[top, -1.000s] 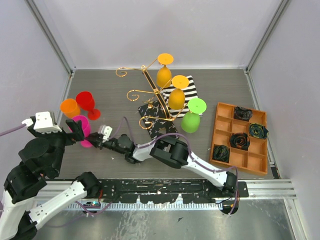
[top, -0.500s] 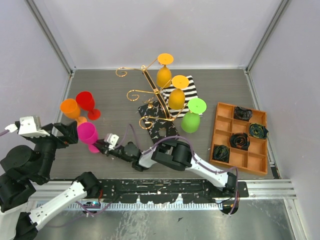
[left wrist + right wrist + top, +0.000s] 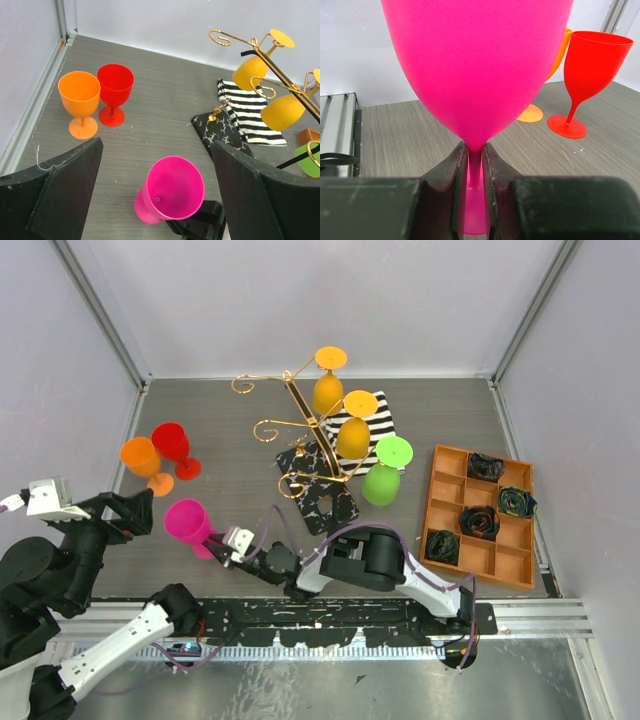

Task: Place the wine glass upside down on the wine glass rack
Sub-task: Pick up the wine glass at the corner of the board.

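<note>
pink wine glass [image 3: 187, 520], mouth up, has its stem clamped in the right end effector [image 3: 475, 175]; the left end effector [image 3: 156, 145] is wide apart near it.

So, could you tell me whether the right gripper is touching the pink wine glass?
Touching. The right wrist view shows the right gripper clamped on the stem of the pink wine glass.

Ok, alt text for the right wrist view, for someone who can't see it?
The right gripper is shut on the stem of a bright pink wine glass, whose bowl fills the upper frame. Behind it on the grey wood-grain table stand an upright red wine glass and a partly hidden orange wine glass.
</note>
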{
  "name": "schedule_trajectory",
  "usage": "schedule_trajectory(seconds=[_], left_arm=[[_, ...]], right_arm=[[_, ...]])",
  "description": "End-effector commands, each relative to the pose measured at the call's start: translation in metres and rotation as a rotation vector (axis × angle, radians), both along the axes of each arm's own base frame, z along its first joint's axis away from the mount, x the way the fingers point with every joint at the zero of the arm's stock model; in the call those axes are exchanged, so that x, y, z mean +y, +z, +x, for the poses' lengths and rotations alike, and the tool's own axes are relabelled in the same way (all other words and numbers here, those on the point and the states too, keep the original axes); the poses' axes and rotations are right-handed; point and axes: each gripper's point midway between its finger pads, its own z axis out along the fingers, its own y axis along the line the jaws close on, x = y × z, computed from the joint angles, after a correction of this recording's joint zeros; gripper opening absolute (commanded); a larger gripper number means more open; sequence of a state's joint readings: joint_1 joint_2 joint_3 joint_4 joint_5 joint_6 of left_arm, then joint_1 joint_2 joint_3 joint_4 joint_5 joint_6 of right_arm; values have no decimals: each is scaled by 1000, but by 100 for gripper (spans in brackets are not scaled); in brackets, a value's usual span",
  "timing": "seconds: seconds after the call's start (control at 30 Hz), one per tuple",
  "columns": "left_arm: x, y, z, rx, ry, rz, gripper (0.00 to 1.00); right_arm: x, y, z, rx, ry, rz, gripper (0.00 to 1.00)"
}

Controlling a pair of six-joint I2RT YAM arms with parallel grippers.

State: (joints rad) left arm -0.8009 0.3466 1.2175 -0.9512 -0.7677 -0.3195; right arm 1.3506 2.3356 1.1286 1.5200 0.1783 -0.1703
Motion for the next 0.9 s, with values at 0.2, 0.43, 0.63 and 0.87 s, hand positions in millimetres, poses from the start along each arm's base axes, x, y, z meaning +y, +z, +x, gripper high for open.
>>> schedule_trajectory(seconds=[0.2,0.43,0.63,0.87], left_arm=[[5,5,-12,4,-17,-80,98],[-1,-1,-13,24,-36,-134,98],[-12,6,-11,-2,-74,-218,98],[-36,17,-12,1,-180,-258,97]], right_arm=[[-43,82,-38,-89,-69,159,1],[-71,112,-68,-128,-45,152,1],[-101,139,-86,-146,-50,162,1],[-131,200,-104,-211,-32,226,1]])
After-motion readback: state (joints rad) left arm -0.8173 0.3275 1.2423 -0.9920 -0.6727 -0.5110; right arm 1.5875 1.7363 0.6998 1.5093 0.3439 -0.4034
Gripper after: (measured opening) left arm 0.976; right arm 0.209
